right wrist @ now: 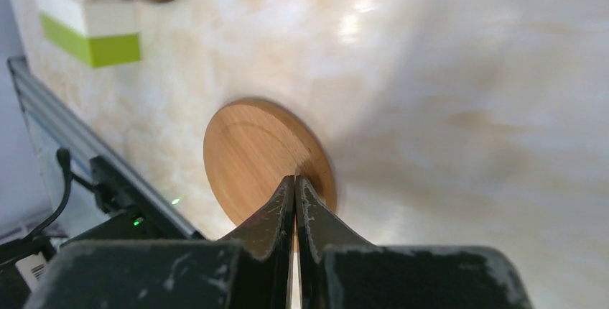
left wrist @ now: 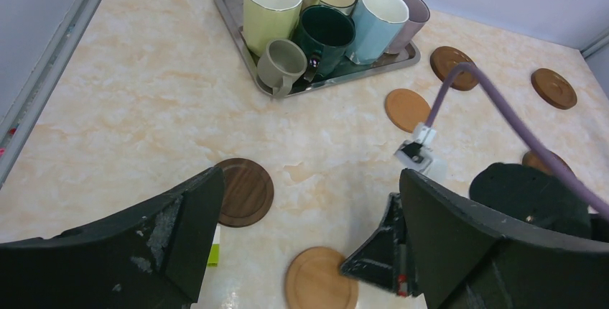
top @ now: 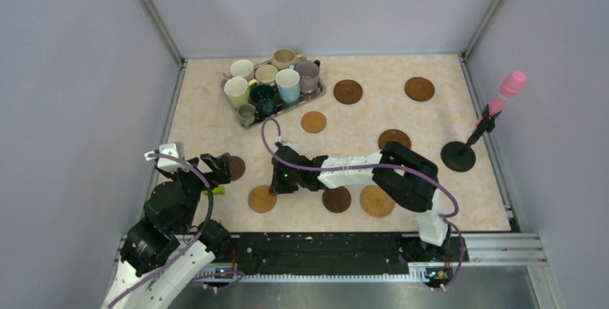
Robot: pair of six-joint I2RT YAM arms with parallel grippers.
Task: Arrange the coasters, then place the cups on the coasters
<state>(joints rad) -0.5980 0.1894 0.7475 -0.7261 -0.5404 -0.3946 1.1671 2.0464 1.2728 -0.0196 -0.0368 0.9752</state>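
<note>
Right tool (right wrist: 296,180) is sitting fully together, tips pressing on light wood coaster (right wrist: 251,151), probably nudging it. Risking skating off the thin disc and scraping worktop (right wrist: 467,72). Left tool (left wrist: 309,187) is hanging wide apart.

Looks like a robotics lab cell: grey wall panels (top: 72,72), aluminium frame posts (top: 153,13), left arm (top: 169,212) and right arm (top: 355,167) bolted to a rail (top: 323,246).

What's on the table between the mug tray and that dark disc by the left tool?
Nothing: bare tabletop between the tray and the dark coaster, clearest in the left wrist view.
</note>
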